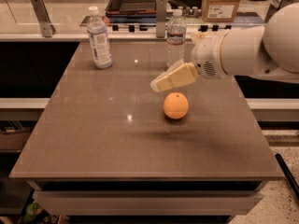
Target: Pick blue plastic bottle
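Observation:
The blue plastic bottle [99, 38] stands upright at the table's far left, with a white cap and a tall pale label bearing a small square mark. My gripper [161, 83] hangs above the table's middle, cream-coloured, pointing left from the white arm [247, 48]. It is well to the right of the blue bottle and nearer the front, just above and left of an orange [176, 105]. It holds nothing that I can see.
A clear ribbed bottle [176, 37] with a narrow red-white label stands at the far middle, just behind the gripper. The orange lies right of the table's [93, 139] centre. A counter with a dark tray [133, 3] and a cardboard box [223, 3] runs behind.

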